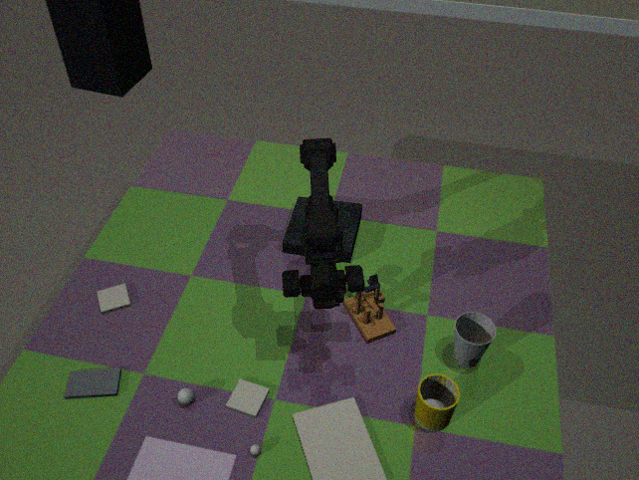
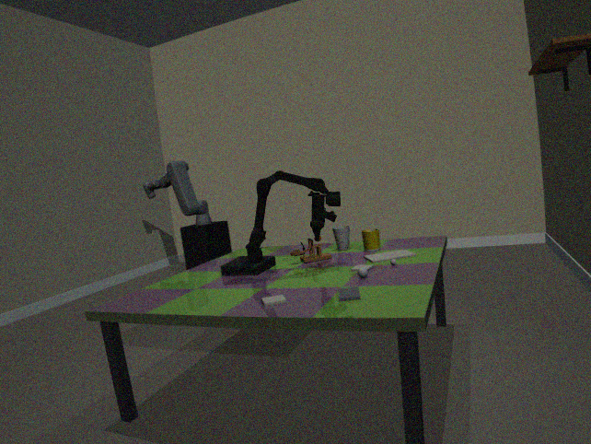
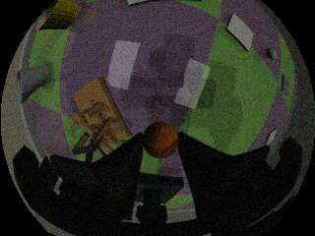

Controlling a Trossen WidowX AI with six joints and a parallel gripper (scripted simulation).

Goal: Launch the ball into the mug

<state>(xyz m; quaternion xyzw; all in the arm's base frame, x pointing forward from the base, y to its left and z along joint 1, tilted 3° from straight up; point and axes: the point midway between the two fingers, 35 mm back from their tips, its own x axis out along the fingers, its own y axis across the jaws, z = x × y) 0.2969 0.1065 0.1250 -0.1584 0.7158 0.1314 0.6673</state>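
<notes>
My gripper (image 3: 160, 137) (image 2: 316, 237) is shut on a small orange ball (image 3: 160, 140), which shows between the fingers in the wrist view. The arm's wrist (image 1: 322, 289) hangs above the table and hides the ball in the top view. The wooden catapult (image 1: 369, 312) (image 2: 315, 254) (image 3: 98, 118) stands just right of the wrist in the top view, and left of the ball and mostly above it in the wrist view. The yellow mug (image 1: 437, 401) (image 2: 370, 239) (image 3: 66, 11) stands upright further off, beyond the catapult.
A grey cup (image 1: 473, 338) (image 2: 341, 237) stands near the yellow mug. Two white balls (image 1: 185, 395) (image 1: 255, 449), several flat white cards (image 1: 337, 439) (image 1: 247, 396) (image 1: 113, 297) and a grey tile (image 1: 93, 381) lie on the checkered table. A black box (image 1: 98, 46) bears a second grey arm (image 2: 181, 191).
</notes>
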